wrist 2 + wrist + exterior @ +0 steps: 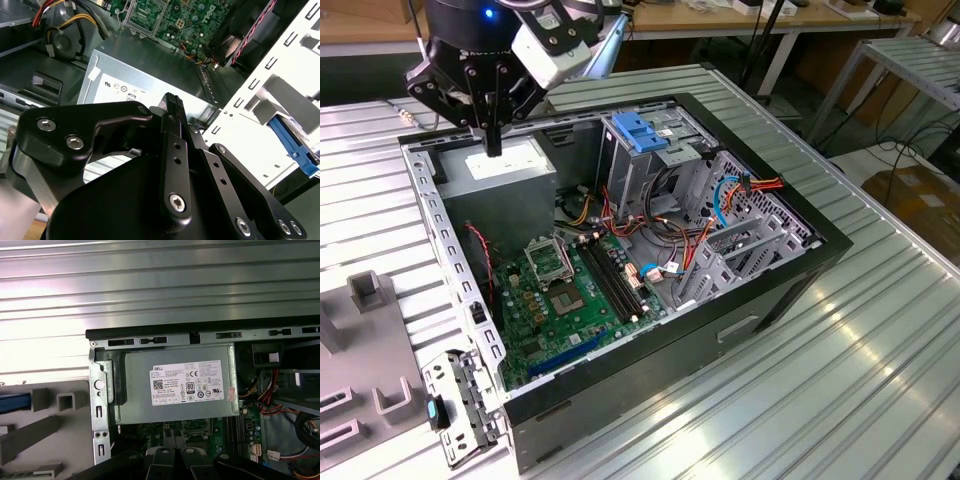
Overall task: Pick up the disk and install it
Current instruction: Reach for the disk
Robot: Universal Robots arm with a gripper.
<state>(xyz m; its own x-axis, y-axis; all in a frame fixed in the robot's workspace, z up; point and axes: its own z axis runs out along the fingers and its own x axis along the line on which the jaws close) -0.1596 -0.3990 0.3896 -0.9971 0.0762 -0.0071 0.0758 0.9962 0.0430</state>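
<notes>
We see the gripper (494,146) above the power supply (510,178) in the open computer case (720,335), fingers clenched on nothing, so nothing picked yet. The disk is likely the blue-edged piece (14,403) on the grey fixture (50,427) outside; unsure.

Green motherboard (560,300), blue bracket (638,130), grey power supply (510,188), black hand (494,148)
</notes>
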